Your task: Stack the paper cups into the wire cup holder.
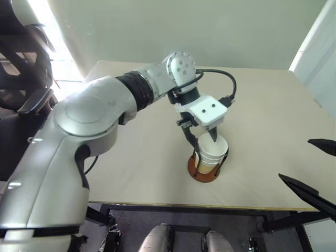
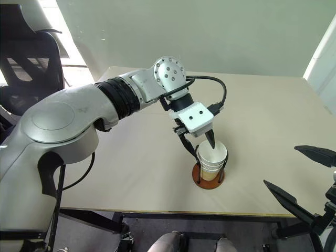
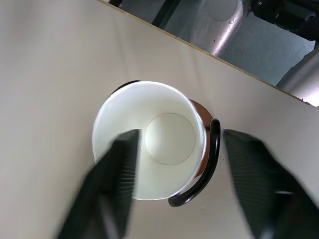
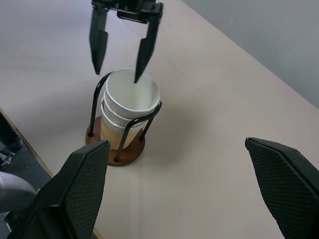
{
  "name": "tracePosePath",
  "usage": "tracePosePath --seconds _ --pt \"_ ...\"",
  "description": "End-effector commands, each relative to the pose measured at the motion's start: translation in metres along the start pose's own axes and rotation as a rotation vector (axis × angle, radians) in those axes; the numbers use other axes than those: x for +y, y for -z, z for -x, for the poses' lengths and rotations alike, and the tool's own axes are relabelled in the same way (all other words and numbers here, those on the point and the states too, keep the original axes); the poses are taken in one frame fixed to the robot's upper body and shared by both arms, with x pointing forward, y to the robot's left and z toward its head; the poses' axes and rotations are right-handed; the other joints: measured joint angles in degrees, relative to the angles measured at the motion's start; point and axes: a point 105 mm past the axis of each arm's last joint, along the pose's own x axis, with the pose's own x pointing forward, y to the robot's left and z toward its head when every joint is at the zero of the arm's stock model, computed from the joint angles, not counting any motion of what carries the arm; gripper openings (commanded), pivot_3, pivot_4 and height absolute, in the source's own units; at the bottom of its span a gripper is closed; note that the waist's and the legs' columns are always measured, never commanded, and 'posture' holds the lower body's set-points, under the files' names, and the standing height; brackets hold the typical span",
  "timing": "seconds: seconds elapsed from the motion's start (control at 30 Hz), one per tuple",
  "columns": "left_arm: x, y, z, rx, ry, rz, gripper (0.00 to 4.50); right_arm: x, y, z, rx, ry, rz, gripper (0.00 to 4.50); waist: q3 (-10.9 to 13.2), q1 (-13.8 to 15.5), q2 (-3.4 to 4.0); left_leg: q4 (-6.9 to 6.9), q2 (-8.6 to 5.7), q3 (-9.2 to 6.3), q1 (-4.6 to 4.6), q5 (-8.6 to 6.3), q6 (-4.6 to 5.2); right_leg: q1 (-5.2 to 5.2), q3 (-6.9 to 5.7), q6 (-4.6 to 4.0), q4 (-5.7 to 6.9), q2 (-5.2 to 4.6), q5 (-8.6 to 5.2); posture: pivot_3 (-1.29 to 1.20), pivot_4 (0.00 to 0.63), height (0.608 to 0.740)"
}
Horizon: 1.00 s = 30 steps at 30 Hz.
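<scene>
Table, beige, bears the wire cup holder near its front edge. Paper cups nested inside the holder, three rims showing. Left gripper directly above the top cup, pointing steeply down, fingers parted, one tip inside the rim, one outside; released. Right gripper right of the holder, well apart, spread wide, empty.

no text, label, brand, number or sign can be read anywhere.
</scene>
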Motion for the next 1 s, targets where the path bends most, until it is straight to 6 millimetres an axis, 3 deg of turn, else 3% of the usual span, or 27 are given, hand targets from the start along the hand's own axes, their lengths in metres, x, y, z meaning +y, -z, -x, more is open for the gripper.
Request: tracePosePath --seconds 0.03,0.07,0.2,0.33,0.43,0.5,0.63,0.7,0.83,1.0 --pt "0.005 -0.006 0.006 -0.019 -0.023 -0.041 4.01 -0.005 -0.008 0.003 -0.029 0.039 0.038 4.50 0.0 0.0 0.00 0.00 0.00 0.00 0.01 0.00 0.00 0.01 0.00 0.00 0.00 0.00 0.00 0.00 0.150 0.740" --pt "0.006 -0.006 0.006 -0.020 -0.031 -0.040 4.25 -0.005 -0.008 0.003 -0.029 0.038 0.038 4.50 0.0 0.0 0.00 0.00 0.00 -0.01 0.00 0.00 0.00 0.01 0.00 0.00 0.00 0.00 0.00 0.00 0.150 0.740" --pt "0.024 -0.015 0.020 -0.063 -0.155 -0.052 4.25 -0.005 -0.008 0.002 -0.031 0.033 0.040 4.50 0.0 0.1 -0.02 0.02 0.00 0.00 -0.01 0.00 0.00 0.02 -0.01 0.00 -0.01 0.00 0.00 0.00 0.150 0.740" --pt "0.039 -0.031 0.055 -0.178 -0.340 0.000 4.25 -0.003 -0.008 -0.005 -0.044 0.005 0.054 4.50 0.0 0.0 0.00 0.01 0.00 0.02 0.00 -0.01 0.01 0.03 -0.01 0.03 -0.02 0.00 -0.02 0.00 0.150 0.740" --pt "0.034 -0.031 0.085 -0.230 -0.456 0.046 4.25 -0.004 -0.007 -0.011 -0.055 -0.013 0.065 4.50 0.0 -0.7 0.01 -0.02 0.00 0.02 0.02 -0.04 -0.02 -0.04 0.00 0.06 -0.01 0.01 -0.08 0.00 0.150 0.740" --pt "0.027 -0.027 0.104 -0.254 -0.528 0.082 4.25 -0.008 -0.004 -0.014 -0.057 -0.023 0.064 4.50 0.0 -1.0 0.09 -0.05 0.01 0.02 0.02 -0.05 -0.03 -0.10 0.00 0.55 -0.01 0.04 -0.40 0.00 0.150 0.740" --pt "0.003 -0.010 0.141 -0.290 -0.682 0.198 4.25 -0.020 0.001 -0.021 -0.073 -0.039 0.064 4.50 -0.1 -1.1 0.17 -0.06 0.01 -0.01 -0.01 -0.05 -0.03 -0.14 0.03 0.64 -0.01 0.08 -0.47 0.00 0.150 0.740" --pt "-0.019 0.009 0.161 -0.308 -0.794 0.296 4.25 -0.027 0.005 -0.030 -0.084 -0.055 0.057 4.50 -0.1 -1.1 0.22 -0.05 0.01 0.00 -0.02 -0.06 -0.01 -0.13 0.04 0.69 -0.05 0.08 -0.50 0.00 0.150 0.740" --pt "-0.058 0.041 0.178 -0.327 -0.936 0.436 4.25 -0.041 0.011 -0.040 -0.098 -0.085 0.054 4.50 -0.1 -1.1 0.32 -0.03 0.00 -0.04 -0.02 -0.07 -0.02 -0.14 0.06 0.81 -0.08 0.16 -0.51 0.00 0.150 0.740" --pt "-0.124 0.086 0.195 -0.312 -1.215 0.653 4.25 -0.059 0.022 -0.046 -0.089 -0.127 0.062 4.50 -0.1 -0.9 0.36 -0.07 0.03 -0.16 -0.08 0.11 -0.35 -0.17 0.06 0.88 -0.11 0.39 -0.40 0.00 0.150 0.740"
